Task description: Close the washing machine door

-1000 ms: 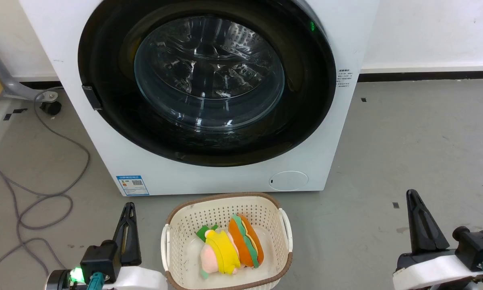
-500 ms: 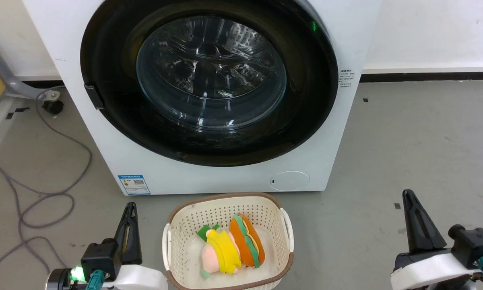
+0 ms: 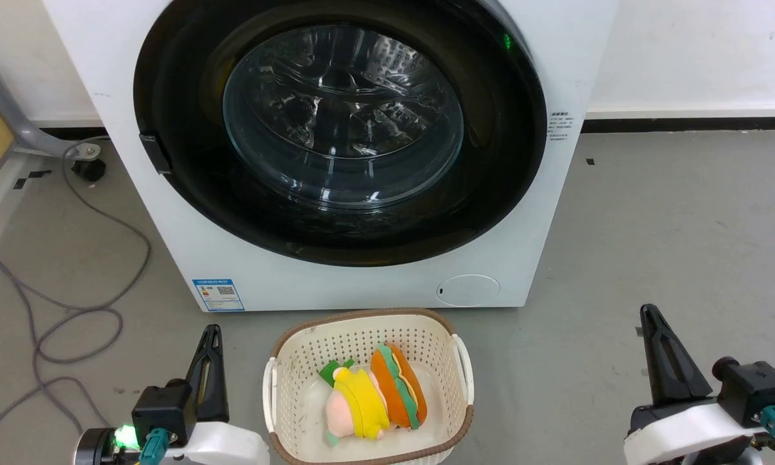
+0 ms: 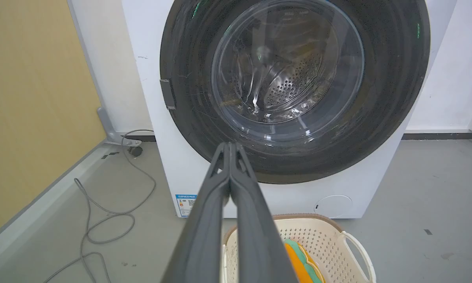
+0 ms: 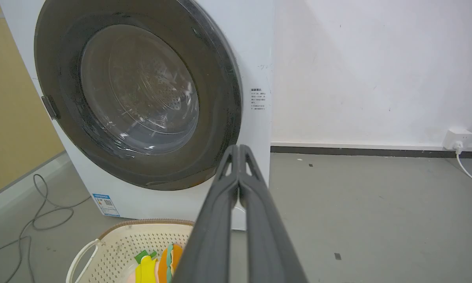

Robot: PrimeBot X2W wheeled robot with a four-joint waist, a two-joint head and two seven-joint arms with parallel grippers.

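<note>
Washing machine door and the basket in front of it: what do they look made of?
Washing machine door: rim likely glossy black plastic, showing soft reflections; window clear glass or plastic, with bright glints, see-through. Basket: likely matte cream plastic, with moulded rows of holes and a brown rim.

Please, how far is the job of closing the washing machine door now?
Done, it seems: the round black-rimmed glass washing machine door sits flush against the white boxy washing machine. In hand: nothing; the left gripper and the right gripper are shut and empty, clear of it. Left: nothing visible.
</note>
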